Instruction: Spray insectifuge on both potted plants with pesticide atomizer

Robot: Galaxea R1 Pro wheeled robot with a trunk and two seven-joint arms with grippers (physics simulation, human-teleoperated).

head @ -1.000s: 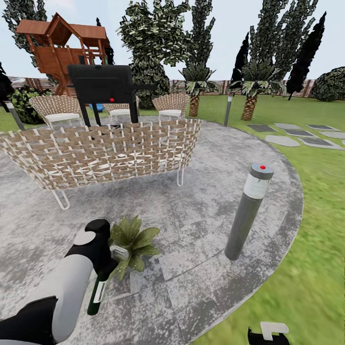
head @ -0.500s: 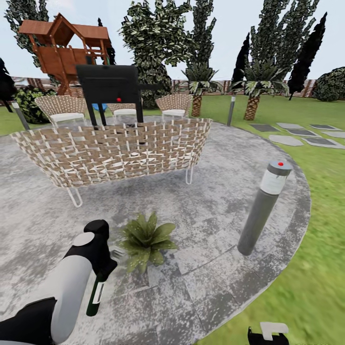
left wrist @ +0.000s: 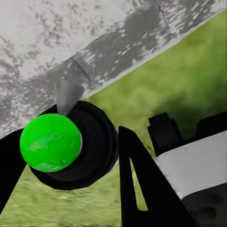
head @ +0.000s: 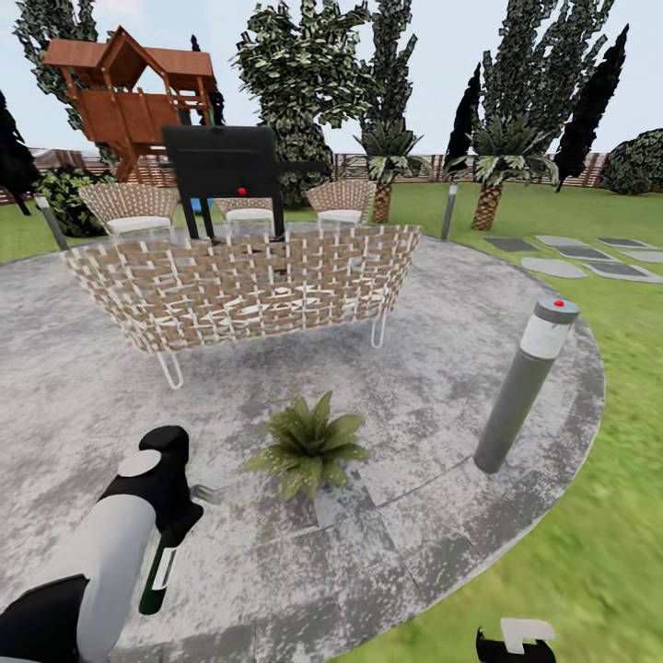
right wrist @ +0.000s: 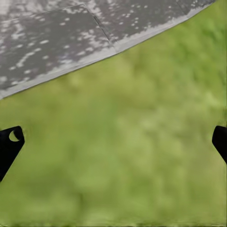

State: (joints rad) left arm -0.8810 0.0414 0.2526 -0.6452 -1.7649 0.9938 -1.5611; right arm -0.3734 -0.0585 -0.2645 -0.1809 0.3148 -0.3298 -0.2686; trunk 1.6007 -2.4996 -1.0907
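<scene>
In the head view, your left gripper [head: 175, 502] sat at the lower left of the frame, clenched around the pesticide atomizer [head: 158, 571], a dark green bottle with a white label that hung downward below the gripper. In the left wrist view, the atomizer [left wrist: 61, 146] showed end-on as a bright green dome inside a black ring, held between the black fingers [left wrist: 142, 189].

One potted plant [head: 310, 444], a low rosette of pointed green leaves, stood on the round grey paved patio [head: 414, 304] just right of the gripper, near the centre of the frame. A grey bollard light [head: 527, 385] with a red dot on top stood to the plant's right, near the patio edge. Behind the plant was a woven wicker sofa [head: 244, 285], with a black grill [head: 230, 166] and wicker chairs beyond it. A wooden playhouse [head: 129, 92] filled the upper left. Stepping stones [head: 571, 262] lay in the lawn [head: 589, 552] at the right.

Your right gripper [head: 514, 642] appeared at the bottom edge, right of centre. In the right wrist view its fingertips [right wrist: 9, 146] stood wide apart at the frame's sides, released and empty, over blurred grass.
</scene>
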